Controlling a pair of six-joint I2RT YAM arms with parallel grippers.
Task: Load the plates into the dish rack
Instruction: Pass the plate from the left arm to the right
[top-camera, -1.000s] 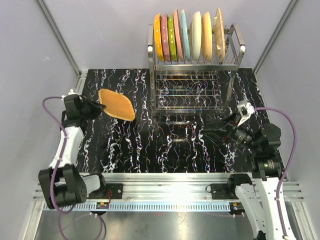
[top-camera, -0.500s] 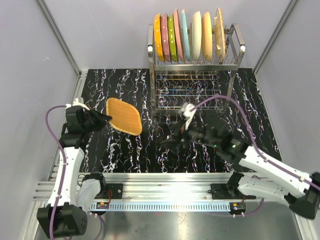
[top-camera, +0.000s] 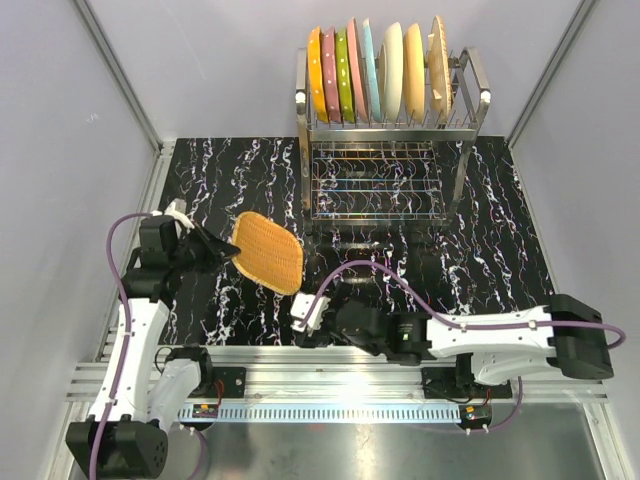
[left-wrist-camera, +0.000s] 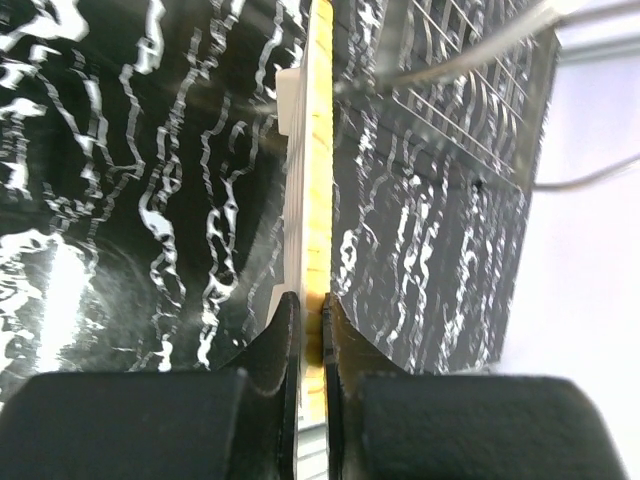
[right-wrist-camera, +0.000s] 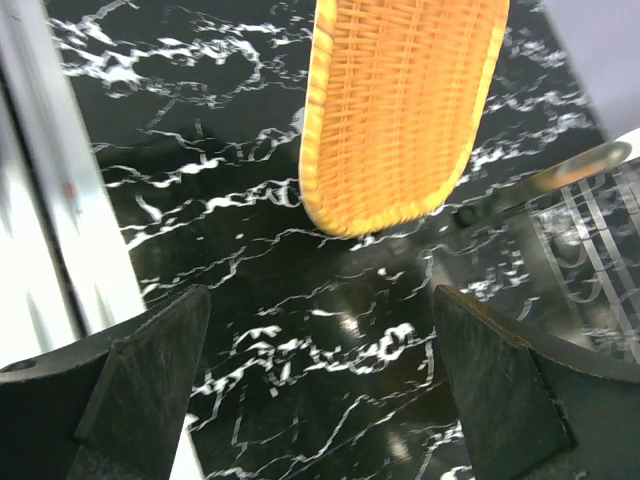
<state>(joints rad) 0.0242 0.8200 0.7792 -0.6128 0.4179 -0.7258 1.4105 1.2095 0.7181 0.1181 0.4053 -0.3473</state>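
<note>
My left gripper (top-camera: 232, 250) is shut on the rim of an orange-tan plate (top-camera: 268, 252) with a woven pattern and holds it tilted above the left half of the table. The left wrist view shows that plate (left-wrist-camera: 318, 150) edge-on, pinched by the left gripper (left-wrist-camera: 310, 315). My right gripper (top-camera: 308, 315) is low by the table's front edge, just right of and below the plate, open and empty. From the right wrist, the plate (right-wrist-camera: 400, 100) hangs ahead of the open gripper (right-wrist-camera: 320, 330). Several plates (top-camera: 375, 75) stand upright in the upper tier of the dish rack (top-camera: 390, 150) at the back.
The rack's lower wire tier (top-camera: 375, 185) holds nothing. An aluminium rail (top-camera: 330, 360) runs along the near edge, close to the right gripper. Grey walls (top-camera: 60, 150) enclose the black marbled table (top-camera: 480, 270) on both sides.
The left gripper has carried the plate rightward and nearer. The right arm has swung from the right side across to the front middle, and its jaws have opened wide.
</note>
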